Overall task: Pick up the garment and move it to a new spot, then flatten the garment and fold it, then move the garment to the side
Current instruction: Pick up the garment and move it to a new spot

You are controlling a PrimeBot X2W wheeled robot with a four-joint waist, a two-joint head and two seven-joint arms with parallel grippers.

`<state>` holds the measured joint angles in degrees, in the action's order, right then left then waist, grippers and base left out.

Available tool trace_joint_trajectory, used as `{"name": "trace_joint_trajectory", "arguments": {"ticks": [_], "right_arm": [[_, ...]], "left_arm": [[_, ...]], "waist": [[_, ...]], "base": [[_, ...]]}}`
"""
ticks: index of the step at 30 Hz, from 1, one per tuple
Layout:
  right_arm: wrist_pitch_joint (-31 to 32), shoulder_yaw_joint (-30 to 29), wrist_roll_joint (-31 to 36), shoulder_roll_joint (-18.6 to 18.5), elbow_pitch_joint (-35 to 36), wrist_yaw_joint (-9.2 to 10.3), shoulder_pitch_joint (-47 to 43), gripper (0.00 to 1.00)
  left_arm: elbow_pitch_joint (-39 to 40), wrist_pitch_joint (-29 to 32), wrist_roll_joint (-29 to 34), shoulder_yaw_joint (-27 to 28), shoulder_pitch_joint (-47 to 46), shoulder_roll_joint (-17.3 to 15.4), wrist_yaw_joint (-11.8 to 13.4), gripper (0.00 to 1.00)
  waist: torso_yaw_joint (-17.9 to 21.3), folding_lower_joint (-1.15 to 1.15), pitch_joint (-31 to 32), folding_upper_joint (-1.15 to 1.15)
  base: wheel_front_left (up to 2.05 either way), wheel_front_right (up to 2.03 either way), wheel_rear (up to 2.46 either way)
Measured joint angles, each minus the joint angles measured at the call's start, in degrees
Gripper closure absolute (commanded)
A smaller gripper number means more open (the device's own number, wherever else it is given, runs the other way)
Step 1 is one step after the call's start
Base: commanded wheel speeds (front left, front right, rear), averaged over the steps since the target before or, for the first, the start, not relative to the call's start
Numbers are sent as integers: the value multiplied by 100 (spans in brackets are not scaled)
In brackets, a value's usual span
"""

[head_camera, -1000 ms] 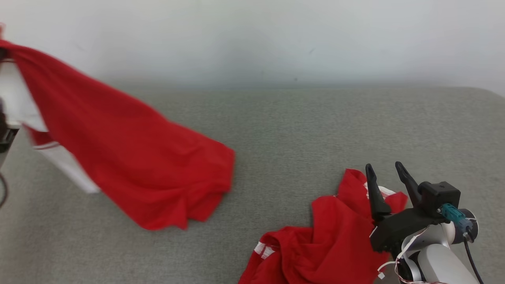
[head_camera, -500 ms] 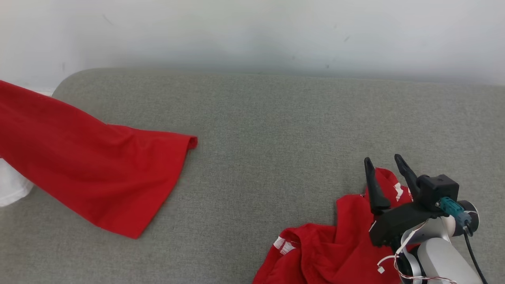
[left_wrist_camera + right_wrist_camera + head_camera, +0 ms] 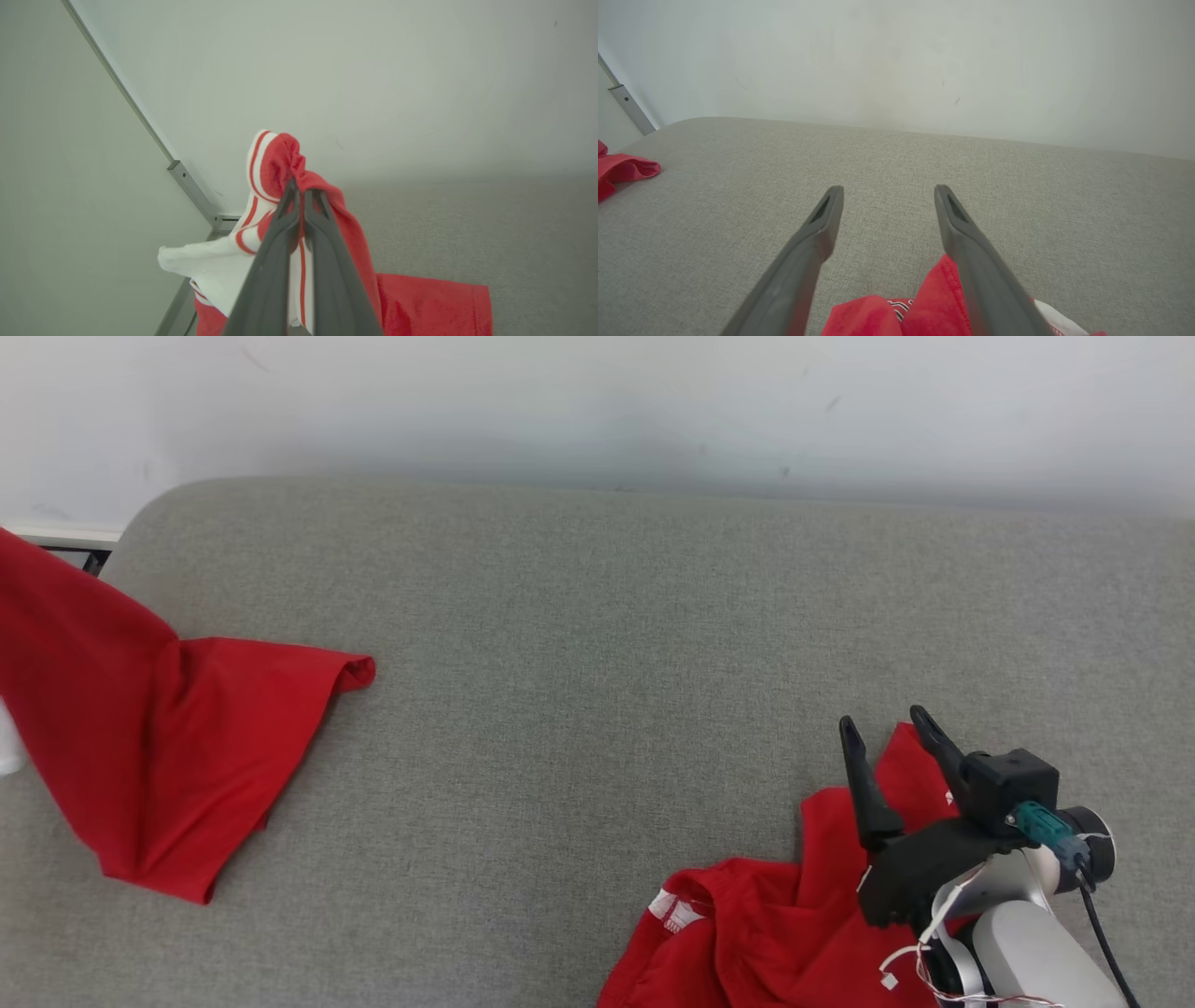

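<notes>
**Left hand holds red garment over the pad's left edge; right hand spread above a second heap**

The left hand (image 3: 302, 189) has its two dark fingers (image 3: 275, 261) pressed together on the red garment (image 3: 280, 154). It pinches a bunched fold where the red cloth meets a white band with red stripes. A small wad of cloth stands up past the fingertips, and a white part hangs off to one side of the fingers. From that grip the cloth falls to the grey fabric pad (image 3: 597, 663).

In the head view the red garment (image 3: 187, 728) comes in from the left side of the picture and drapes across the pad's left edge, not far from its rounded far left corner. Its loose end lies on the pad, with one folded corner reaching in toward the middle and a lower point nearer the front edge. A little of the same cloth (image 3: 621, 170) shows at the left in the right wrist view.

The right hand (image 3: 882, 719) is at the pad's near right, its fingers spread wide with nothing between them. In its own wrist view the right hand (image 3: 888, 188) points across bare grey fabric toward the pale wall (image 3: 896, 60).

A second red garment (image 3: 756, 933) lies crumpled at the front edge toward the right, under and beside the right hand. It has white markings, and its upper folds (image 3: 938, 298) show between the bases of the fingers. The two red garments lie well apart.
</notes>
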<state>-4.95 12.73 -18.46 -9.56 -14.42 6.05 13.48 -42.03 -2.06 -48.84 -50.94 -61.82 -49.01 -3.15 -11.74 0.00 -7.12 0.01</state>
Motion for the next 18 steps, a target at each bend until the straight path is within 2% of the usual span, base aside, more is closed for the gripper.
{"name": "trace_joint_trajectory", "arguments": {"ticks": [3, 12, 13, 14, 15, 18], "right_arm": [[57, 87, 62, 16, 14, -1, 63, 0], [193, 186, 191, 30, 112, -1, 358, 0], [193, 180, 193, 26, 113, -1, 359, 0], [194, 178, 193, 26, 112, -1, 359, 0], [194, 166, 193, 23, 110, -1, 359, 0], [194, 88, 193, -11, 101, -1, 358, 0]], "left_arm": [[-144, -10, -375, 5, 393, 390, -97, 100], [-782, -49, -1148, 157, 1139, 1200, -274, 100], [-851, -51, -1199, 205, 1184, 1257, -289, 97], [-926, -51, -1340, 274, 1206, 1316, -292, 7], [-985, -59, -1386, 297, 1205, 1358, -292, 0], [-1112, -85, -1367, 312, 1173, 1471, -299, 0]], "waist": [[41, 0, -69, 0], [367, 0, -261, 0], [402, 0, -280, 0], [435, 0, -297, 0], [466, 0, -312, 0], [525, 0, -353, 0]], "base": [[0, 0, 0], [0, 0, 0], [0, 0, 0], [0, 0, 0], [0, 0, 0], [0, 0, 0]]}}
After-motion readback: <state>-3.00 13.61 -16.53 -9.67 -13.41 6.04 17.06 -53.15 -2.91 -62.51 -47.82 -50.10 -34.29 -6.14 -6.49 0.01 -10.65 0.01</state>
